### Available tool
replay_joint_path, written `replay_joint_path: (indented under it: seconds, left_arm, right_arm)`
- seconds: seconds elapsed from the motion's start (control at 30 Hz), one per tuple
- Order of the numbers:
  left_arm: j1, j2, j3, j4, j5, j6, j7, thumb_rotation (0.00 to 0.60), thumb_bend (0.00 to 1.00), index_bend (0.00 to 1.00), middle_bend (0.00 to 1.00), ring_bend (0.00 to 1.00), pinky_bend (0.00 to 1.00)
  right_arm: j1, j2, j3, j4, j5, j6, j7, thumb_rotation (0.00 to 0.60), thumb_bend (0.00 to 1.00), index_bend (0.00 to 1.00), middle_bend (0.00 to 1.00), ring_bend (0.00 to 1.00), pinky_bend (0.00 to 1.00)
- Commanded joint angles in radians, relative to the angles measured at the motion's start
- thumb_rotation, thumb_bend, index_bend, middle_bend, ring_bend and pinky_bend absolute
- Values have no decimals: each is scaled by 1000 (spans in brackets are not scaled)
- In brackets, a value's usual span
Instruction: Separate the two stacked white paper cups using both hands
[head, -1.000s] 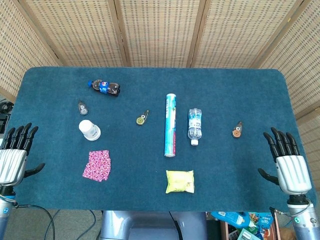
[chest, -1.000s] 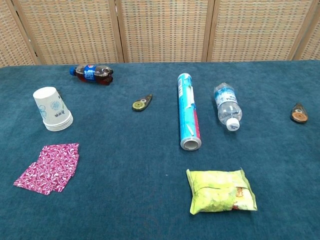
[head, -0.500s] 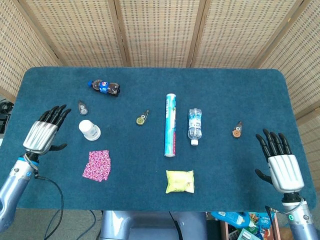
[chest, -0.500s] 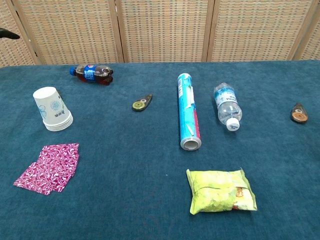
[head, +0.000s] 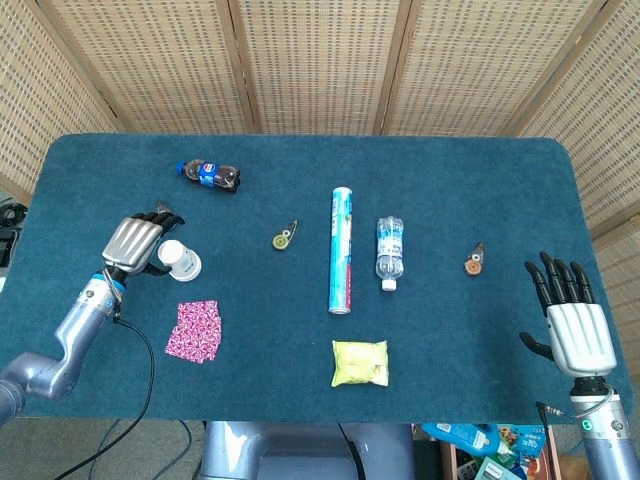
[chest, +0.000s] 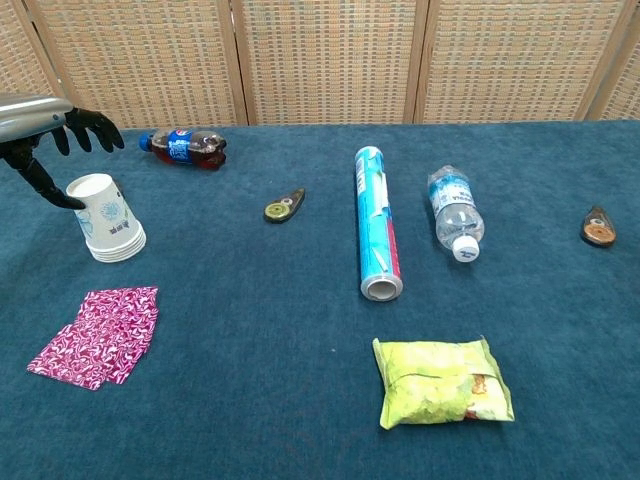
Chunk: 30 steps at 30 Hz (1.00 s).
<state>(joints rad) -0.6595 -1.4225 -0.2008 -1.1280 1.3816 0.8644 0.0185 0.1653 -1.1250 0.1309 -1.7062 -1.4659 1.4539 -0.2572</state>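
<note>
Lighting and picture quality: bright, even, diffuse.

Both views are well exposed, with no strong directional source evident. The table (head: 300, 350) shows only faint, soft shadows beside objects. Small highlights appear on the water bottle (chest: 455, 210) and the tube (chest: 375, 225). Focus is sharp throughout the chest view. In the head view, the table edges bow slightly, indicating mild lens distortion.

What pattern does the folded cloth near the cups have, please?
Pink-and-white mottled print on the cloth, clearest in the chest view.
</note>
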Motion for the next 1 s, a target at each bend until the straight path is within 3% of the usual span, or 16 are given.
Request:
replay_joint_path:
  seconds: [0.03, 0.43, 0.67, 0.73, 1.0]
  left_arm:
    - [-22, -29, 9, 44, 0, -18, -11, 600, 119, 324, 361, 352, 380]
    - [-48, -88, 31, 147, -12, -31, -4, 600, 120, 506, 510, 490, 496]
    - [-32, -69, 15, 115, -14, 30, -71, 600, 120, 516, 518, 498, 503]
    - [-17, -51, 0, 71, -9, 73, -153, 600, 119, 516, 518, 498, 503]
    - [31, 17, -56, -103, 30, 177, -685, 600, 119, 516, 518, 498, 503]
  right_arm:
    - [2, -1, 4, 3, 10, -4, -1, 600, 0, 0, 0, 0, 0]
    - [9, -4, 11, 10, 41, -18, -4, 600, 0, 0, 0, 0, 0]
    - [8, -2, 9, 9, 44, -18, -1, 600, 0, 0, 0, 0, 0]
    - [9, -3, 7, 9, 43, -19, -4, 600, 0, 0, 0, 0, 0]
    - [25, -13, 6, 25, 26, -31, 3, 600, 0, 0, 0, 0, 0]
